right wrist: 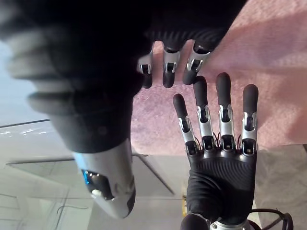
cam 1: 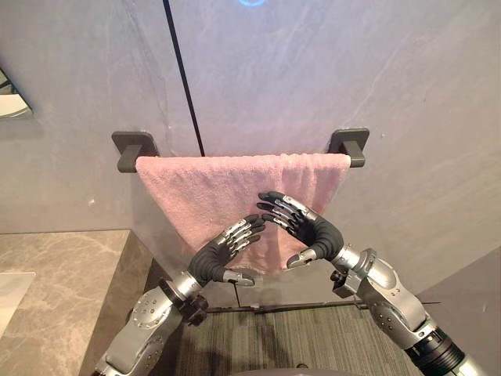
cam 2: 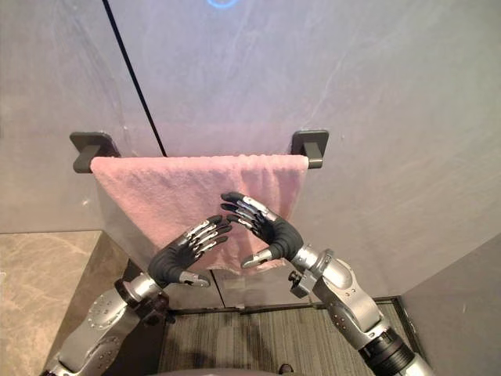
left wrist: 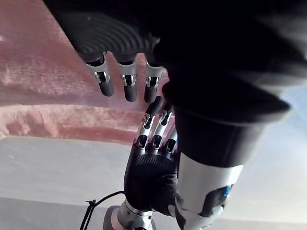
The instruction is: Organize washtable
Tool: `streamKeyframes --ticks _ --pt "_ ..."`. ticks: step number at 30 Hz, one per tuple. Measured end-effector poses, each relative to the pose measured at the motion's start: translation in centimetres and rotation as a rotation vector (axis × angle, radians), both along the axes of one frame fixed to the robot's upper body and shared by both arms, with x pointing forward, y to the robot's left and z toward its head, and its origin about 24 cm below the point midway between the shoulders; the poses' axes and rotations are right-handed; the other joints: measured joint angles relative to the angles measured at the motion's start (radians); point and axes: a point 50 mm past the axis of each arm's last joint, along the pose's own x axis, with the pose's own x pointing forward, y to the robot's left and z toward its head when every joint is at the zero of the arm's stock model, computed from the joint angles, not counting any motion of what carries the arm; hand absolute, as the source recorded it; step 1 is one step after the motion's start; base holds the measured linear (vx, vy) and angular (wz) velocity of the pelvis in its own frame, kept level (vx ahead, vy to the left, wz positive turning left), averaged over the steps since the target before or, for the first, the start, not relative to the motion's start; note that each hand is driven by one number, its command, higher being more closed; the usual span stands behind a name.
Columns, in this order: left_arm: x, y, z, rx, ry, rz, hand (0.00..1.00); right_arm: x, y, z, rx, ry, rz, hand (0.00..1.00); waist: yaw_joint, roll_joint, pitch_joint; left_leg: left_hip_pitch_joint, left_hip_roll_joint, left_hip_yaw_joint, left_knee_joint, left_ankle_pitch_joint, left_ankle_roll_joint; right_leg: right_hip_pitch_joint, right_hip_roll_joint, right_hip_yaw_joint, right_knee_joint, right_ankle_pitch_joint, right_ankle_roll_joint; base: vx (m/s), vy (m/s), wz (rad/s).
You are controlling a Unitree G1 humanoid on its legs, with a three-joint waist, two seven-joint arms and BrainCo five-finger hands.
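Towel, pink and fluffy, hangs over a rail on the grey wall, right behind the fingers of both hands. The left hand is up in front of the low part of the towel. Its fingers are straight and spread a little, and its thumb sticks out to the side, so it is wide and holds nothing. The right hand is just beside it and a bit higher, in front of the middle of the towel. Its fingers are straight too, with the thumb hanging down away from them, so it is also wide and holds nothing. The tips of the two hands point at each other and are very near, almost touching. I cannot tell if any fingertip is pressing on the towel. The top edge of the towel is well above both hands. One dark bracket is up past the left hand, at that end of the towel. The other bracket is up past the right hand. A stone counter sits low down on the outer side of the left hand. A dark striped floor lies below both hands.
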Motion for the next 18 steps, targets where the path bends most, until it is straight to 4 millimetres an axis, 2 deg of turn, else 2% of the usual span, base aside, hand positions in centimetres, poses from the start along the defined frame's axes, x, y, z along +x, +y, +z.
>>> streamKeyframes --ticks 3,5,7,9,14,18 --pt "0.5 0.3 -0.4 -0.007 0.004 0.083 0.00 0.2 0.3 -0.4 -0.021 -0.003 -0.028 0.00 0.001 0.000 0.001 -0.005 0.000 -0.001 0.000 0.000 0.000 -0.004 0.000 -0.001 0.000 0.000 0.000 -0.01 -0.010 0.01" --pt "1.0 0.7 0.2 -0.043 -0.030 0.139 0.00 0.5 0.4 -1.4 -0.071 0.026 -0.041 0.00 0.002 -0.001 0.002 -0.010 0.000 -0.001 0.000 0.000 0.000 -0.009 0.000 -0.001 0.000 0.000 0.000 -0.03 -0.023 0.01" --pt "2.0 0.9 1.8 -0.107 -0.126 0.197 0.00 0.4 -0.3 -4.8 -0.199 0.156 -0.083 0.00 0.018 -0.001 0.002 -0.018 -0.001 -0.005 0.001 0.000 0.000 -0.014 -0.002 -0.005 0.001 0.000 0.000 -0.04 -0.023 0.04" --pt "2.2 1.3 2.3 -0.113 -0.156 0.234 0.00 0.3 -0.6 -5.7 -0.247 0.188 -0.105 0.00 0.024 0.002 0.005 -0.018 -0.001 -0.007 0.000 0.000 0.000 -0.015 -0.002 -0.007 0.000 0.000 0.000 -0.02 -0.012 0.02" --pt "2.3 1.1 2.1 -0.111 -0.164 0.276 0.00 1.6 -1.7 -4.5 -0.213 0.139 -0.220 0.00 0.024 0.003 0.006 -0.019 -0.002 -0.009 -0.002 0.000 0.000 -0.015 -0.002 -0.009 -0.001 -0.001 0.000 0.00 0.000 0.00" --pt "2.5 2.3 1.7 -0.092 -0.158 0.372 0.00 2.2 -2.2 -3.8 -0.182 0.119 -0.282 0.00 0.024 0.001 0.008 -0.018 -0.002 -0.009 -0.002 0.001 0.000 -0.015 -0.002 -0.009 -0.001 -0.001 0.000 -0.04 -0.022 0.00"
